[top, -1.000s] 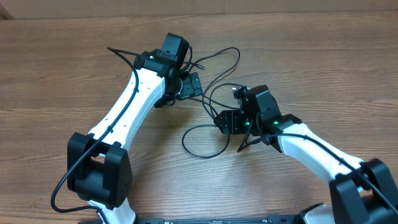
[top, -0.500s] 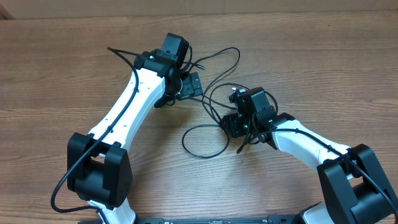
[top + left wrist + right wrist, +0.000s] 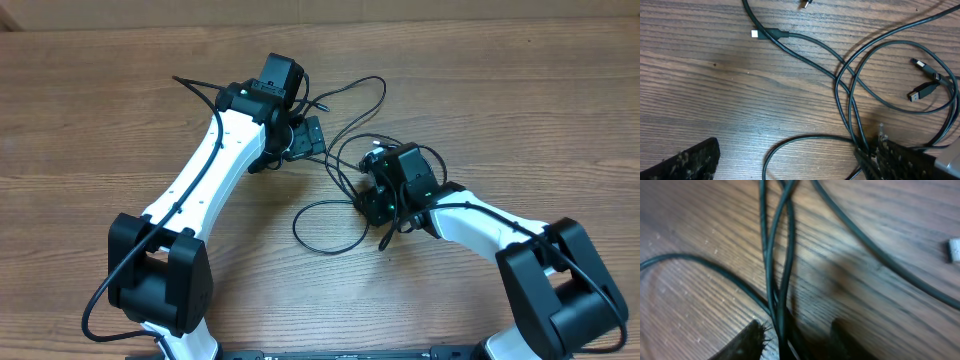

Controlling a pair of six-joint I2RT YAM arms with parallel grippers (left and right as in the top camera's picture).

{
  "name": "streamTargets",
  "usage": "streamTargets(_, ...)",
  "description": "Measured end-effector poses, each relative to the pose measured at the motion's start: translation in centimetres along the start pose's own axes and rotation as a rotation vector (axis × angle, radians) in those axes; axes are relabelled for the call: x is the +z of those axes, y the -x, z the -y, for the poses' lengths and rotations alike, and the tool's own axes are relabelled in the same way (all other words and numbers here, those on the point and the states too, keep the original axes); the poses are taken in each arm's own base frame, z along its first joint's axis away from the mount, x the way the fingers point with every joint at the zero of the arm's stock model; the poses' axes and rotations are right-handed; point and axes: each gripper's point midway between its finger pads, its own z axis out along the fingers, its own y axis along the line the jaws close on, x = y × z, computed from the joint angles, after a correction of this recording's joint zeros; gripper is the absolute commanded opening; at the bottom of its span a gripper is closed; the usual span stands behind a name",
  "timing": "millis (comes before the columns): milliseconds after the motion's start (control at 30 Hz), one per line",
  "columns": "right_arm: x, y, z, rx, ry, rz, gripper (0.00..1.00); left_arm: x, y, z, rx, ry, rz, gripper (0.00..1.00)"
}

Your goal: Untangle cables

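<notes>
Several thin black cables (image 3: 384, 92) lie tangled on the wooden table between my two arms, with a loop toward the front. My left gripper (image 3: 308, 136) hovers over the upper part of the tangle. In the left wrist view it (image 3: 790, 167) is wide open and empty; a cable loop lies between its fingers, the crossing strands (image 3: 845, 70) run past the right finger (image 3: 900, 160), and metal plug ends (image 3: 920, 92) lie to the right. My right gripper (image 3: 368, 196) is low over the crossing; in its wrist view twisted cables (image 3: 785, 287) run between its parted fingers (image 3: 745, 342).
The wooden table (image 3: 520, 100) extends around the tangle. A white-tipped plug (image 3: 756, 33) lies at the top of the left wrist view, and another plug tip (image 3: 954, 250) shows at the right wrist view's right edge. Thicker arm cables run along both white arms.
My right gripper has lowered and turned at the cable crossing, and its arm has swung in. The left arm and the cables have not visibly moved.
</notes>
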Motion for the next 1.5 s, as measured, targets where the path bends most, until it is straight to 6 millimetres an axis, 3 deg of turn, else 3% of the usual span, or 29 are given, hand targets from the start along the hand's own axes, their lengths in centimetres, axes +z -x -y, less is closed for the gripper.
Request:
streamTargets(167, 0.2, 0.3, -0.3, 0.0, -0.003, 0.014, 0.04, 0.0, 0.0, 0.0, 0.0, 0.0, 0.0, 1.0)
streamTargets(467, -1.2, 1.1, 0.1, 0.128, -0.008, -0.031, 0.04, 0.0, 0.0, 0.0, 0.0, 0.0, 0.001, 1.0)
streamTargets(533, -2.6, 2.3, -0.2, 0.137, -0.007, -0.034, 0.04, 0.0, 0.0, 0.0, 0.0, 0.0, 0.001, 1.0)
streamTargets(567, -4.5, 4.6, -0.9, 0.132, 0.002, 0.01, 0.04, 0.0, 0.0, 0.0, 0.0, 0.0, 0.001, 1.0)
streamTargets(833, -13.2, 11.5, -5.2, 0.086, 0.12, 0.159, 0.04, 0.0, 0.0, 0.0, 0.0, 0.002, 0.002, 1.0)
streamTargets(1000, -18.5, 15.6, -7.1, 0.041, 0.158, 0.308, 0.04, 0.0, 0.5, 0.3, 0.001, -0.01, 0.019, 0.99)
streamTargets(1100, -21.5, 17.1, -8.0, 0.033, 0.175, 0.384, 0.04, 0.0, 1.1, 0.8, -0.001, -0.031, 0.047, 1.0)
streamTargets(1200, -23.1, 17.4, -8.5, 0.029, 0.184, 0.419, 0.04, -0.1, 1.1, 1.1, -0.015, -0.049, 0.044, 0.99)
streamTargets(1500, -24.6, 18.4, -8.8, 0.029, 0.19, 0.46, 0.04, 0.0, -0.6, 3.3, 0.029, -0.087, 0.013, 1.0)
